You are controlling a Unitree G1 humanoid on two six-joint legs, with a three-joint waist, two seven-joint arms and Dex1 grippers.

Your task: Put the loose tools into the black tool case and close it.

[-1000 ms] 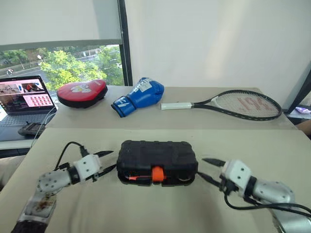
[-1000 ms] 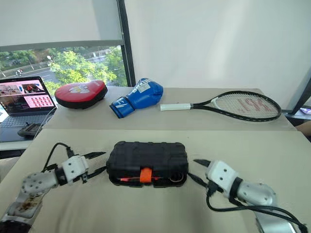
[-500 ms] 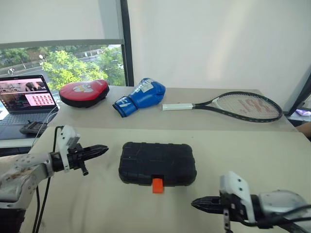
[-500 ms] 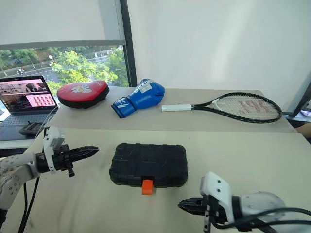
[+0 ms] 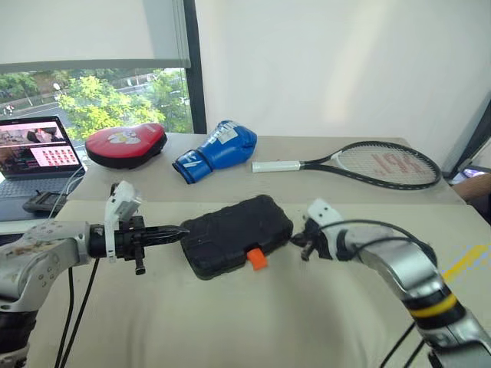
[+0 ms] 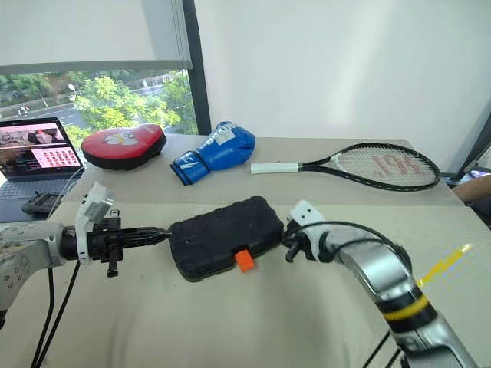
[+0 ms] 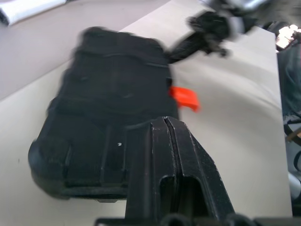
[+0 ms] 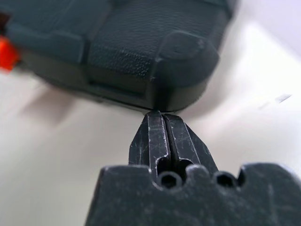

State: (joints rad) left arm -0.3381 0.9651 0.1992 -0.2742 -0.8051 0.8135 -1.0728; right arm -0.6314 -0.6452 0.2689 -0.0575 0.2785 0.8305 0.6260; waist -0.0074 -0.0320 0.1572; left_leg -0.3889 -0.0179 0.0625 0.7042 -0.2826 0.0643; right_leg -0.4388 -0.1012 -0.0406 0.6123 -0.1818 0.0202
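Both my pincers have snapped shut, empty, since a second ago. Left gripper (image 5: 178, 232) tip sits at the black tool case (image 5: 234, 234) near-left end, right gripper (image 5: 298, 244) at its right end. Case at frame center is closed now and skewed, orange latch (image 5: 257, 258) hanging loose; probably latching remains. Boxing glove (image 5: 217, 151) behind.

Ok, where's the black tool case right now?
The black tool case lies closed on the near table, skewed, between the left gripper and right gripper.
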